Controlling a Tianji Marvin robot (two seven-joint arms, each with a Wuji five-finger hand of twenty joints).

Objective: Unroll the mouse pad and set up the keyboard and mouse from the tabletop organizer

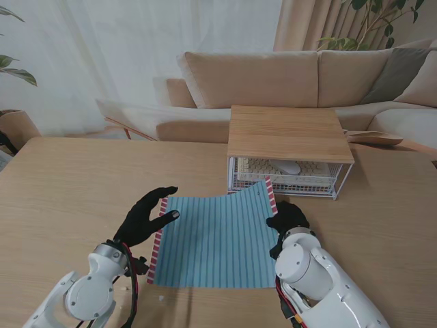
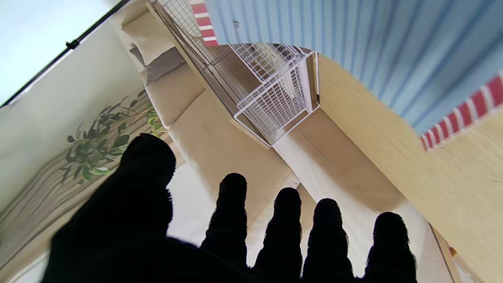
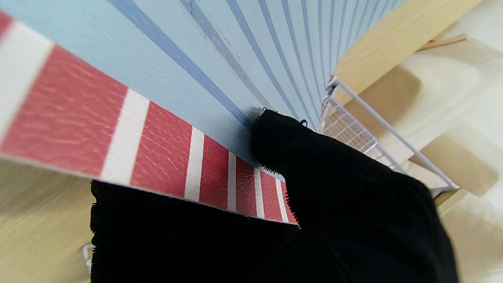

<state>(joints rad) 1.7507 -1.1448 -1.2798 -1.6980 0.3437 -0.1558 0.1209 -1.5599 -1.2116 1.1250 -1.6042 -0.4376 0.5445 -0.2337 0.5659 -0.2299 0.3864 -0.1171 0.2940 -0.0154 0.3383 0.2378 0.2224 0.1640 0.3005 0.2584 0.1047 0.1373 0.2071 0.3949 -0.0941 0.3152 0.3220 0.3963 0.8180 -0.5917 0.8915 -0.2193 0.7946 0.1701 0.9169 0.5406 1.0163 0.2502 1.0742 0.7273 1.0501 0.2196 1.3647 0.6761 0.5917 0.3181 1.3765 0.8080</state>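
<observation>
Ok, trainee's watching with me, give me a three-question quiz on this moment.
1. True or false: the mouse pad lies unrolled on the table.
2. Which hand pinches the pad's striped edge: A left hand, B right hand?
3. Where are the keyboard and mouse?

Key: 1 true. 2 B, thumb on top, fingers under the edge. 3 Inside the organizer's wire basket.

Matt grained leather-look mouse pad (image 3: 165,70), white wire organizer (image 1: 287,179) with wood top, black knit-gloved right hand (image 3: 334,188)
</observation>
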